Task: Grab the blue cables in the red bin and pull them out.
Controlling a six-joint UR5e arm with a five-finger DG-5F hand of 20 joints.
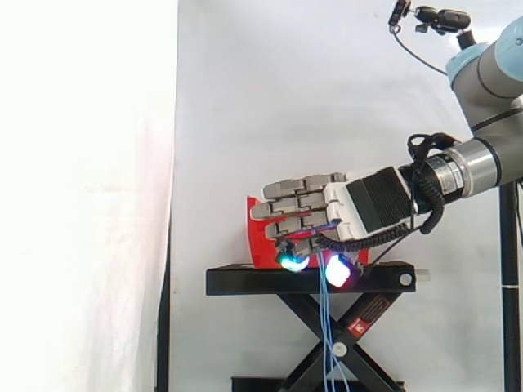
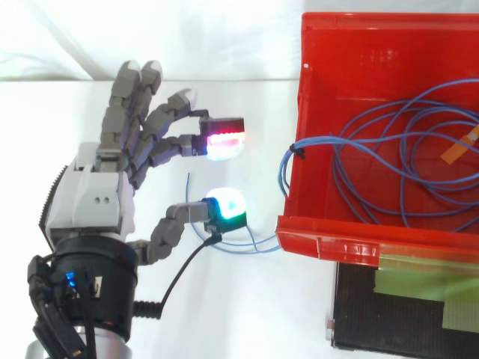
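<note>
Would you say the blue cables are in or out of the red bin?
Partly out: the blue cables mostly coil inside the red bin, but strands cross its wall and hang past the stand.

Bright, even light, blown-out white curtain (image 1: 82, 196) beyond the hand (image 1: 359, 208), soft glare on red bin (image 2: 322, 233) beside it.

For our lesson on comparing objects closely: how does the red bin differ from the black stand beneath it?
The red bin is an open-topped box with walls; the black stand is a flat platform on crossed legs. The red bin holds coiled blue cables, some trailing over its wall; the black stand carries the bin. Both sit before the white curtain.
</note>
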